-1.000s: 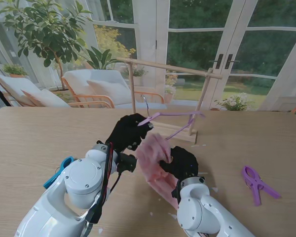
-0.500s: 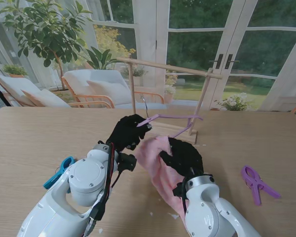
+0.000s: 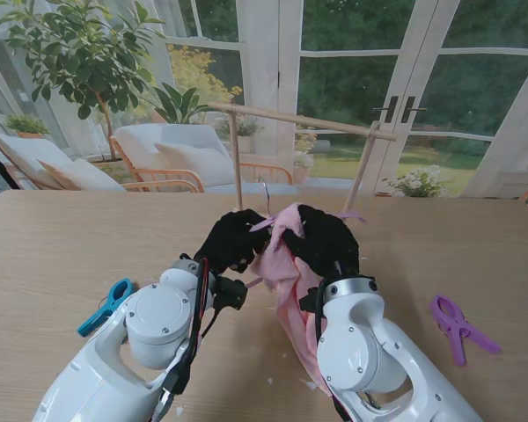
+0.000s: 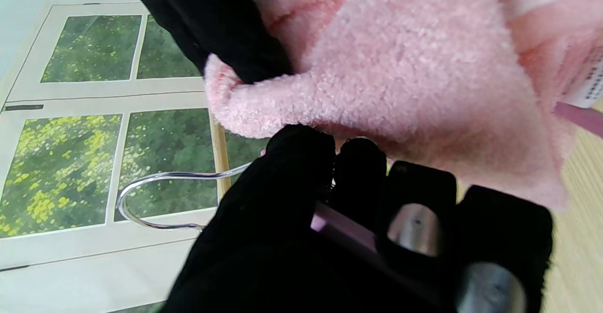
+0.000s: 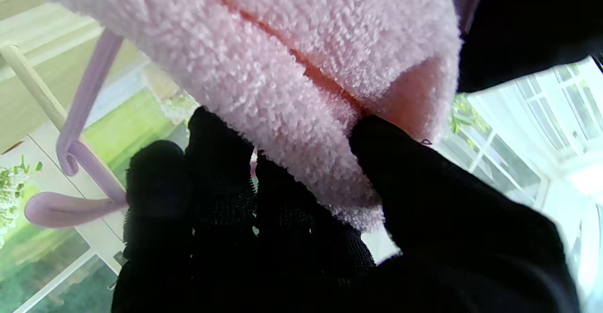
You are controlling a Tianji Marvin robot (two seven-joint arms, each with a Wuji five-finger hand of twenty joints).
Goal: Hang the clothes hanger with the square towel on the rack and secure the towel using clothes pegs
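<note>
Risen since a second ago, right hand (image 3: 327, 239) clutching pink towel (image 3: 282, 264), left hand (image 3: 231, 239) gripping hanger (image 4: 155, 195), near rack (image 3: 299, 119)

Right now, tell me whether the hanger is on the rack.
Not on. The hanger's hook sits under the rack bar, hanger gripped by the left hand.

stand view high over table (image 3: 62, 264), wrist views close, all share towel (image 3: 277, 255)
</note>
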